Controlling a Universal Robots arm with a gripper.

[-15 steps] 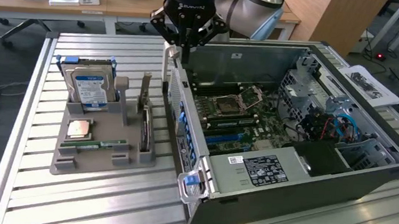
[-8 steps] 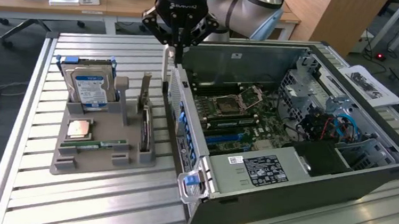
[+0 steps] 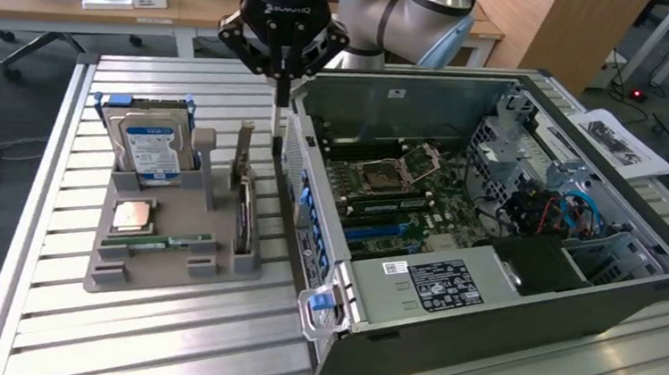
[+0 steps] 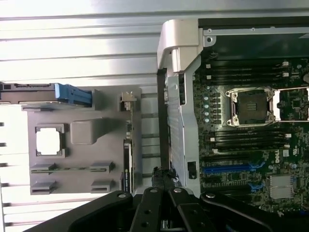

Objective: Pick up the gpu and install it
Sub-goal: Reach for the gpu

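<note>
The gpu (image 3: 243,178) stands on edge in a slot of the grey holder (image 3: 161,268), its silver bracket at the far end. From the wrist, the gpu (image 4: 128,159) is a thin dark strip at the holder's side nearest the computer. My gripper (image 3: 278,116) hangs above the gap between the holder and the open computer case (image 3: 445,313), slightly beyond the gpu's bracket end. It is shut with nothing in it, and the closed gripper (image 4: 161,175) sits over that gap, apart from the card.
The holder (image 4: 87,130) also carries a blue-labelled hard drive (image 3: 152,151), a processor (image 3: 131,216) and a green memory stick (image 3: 157,241). The motherboard (image 3: 395,183) lies exposed in the case, with blue slots (image 4: 231,169). All rest on a slatted metal table (image 3: 142,351).
</note>
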